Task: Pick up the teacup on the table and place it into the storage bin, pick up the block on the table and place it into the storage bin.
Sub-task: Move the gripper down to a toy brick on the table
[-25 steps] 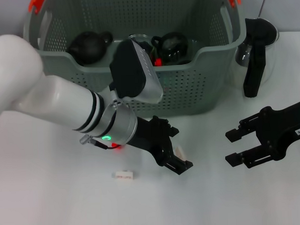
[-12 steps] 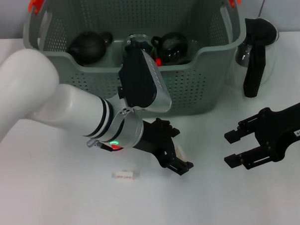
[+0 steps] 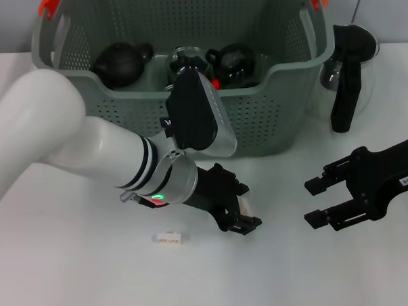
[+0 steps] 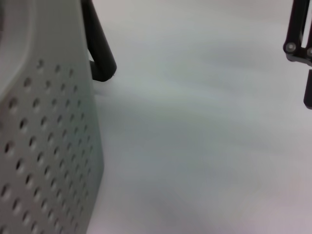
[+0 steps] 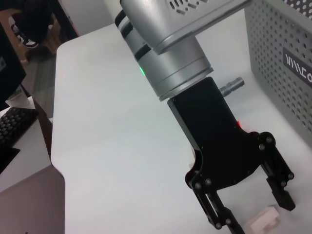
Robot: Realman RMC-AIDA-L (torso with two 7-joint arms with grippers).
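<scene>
Head view: left gripper (image 3: 243, 214) low over the white table (image 3: 74, 280) at lower centre of frame, just in front of the storage bin (image 3: 256, 117). Fingers spread apart, straddling a small pale block (image 3: 245, 207) that sits between them; can't tell if the pads touch it. Right wrist view shows the same gripper (image 5: 261, 214) from the front, jaws apart, the block (image 5: 262, 220) on the table between the tips at the bottom edge of frame. A second small white block (image 3: 168, 238) lies on the table left of the gripper, apart from it. Storage bin fills the top centre of frame, orange handle clips (image 3: 47, 4) at its upper corners; inside are dark rounded teaware pieces, including a black teapot (image 3: 121, 62) at left and another black pot (image 3: 235, 62) near centre. Right gripper (image 3: 319, 201) hovers at lower right of frame, fingers apart, holding nothing. A glass pitcher with black handle (image 3: 346, 69) stands on the table right of the bin. Left wrist view: bin wall (image 4: 48, 146), bare table, a black handle by the bin and black gripper parts at top right.
</scene>
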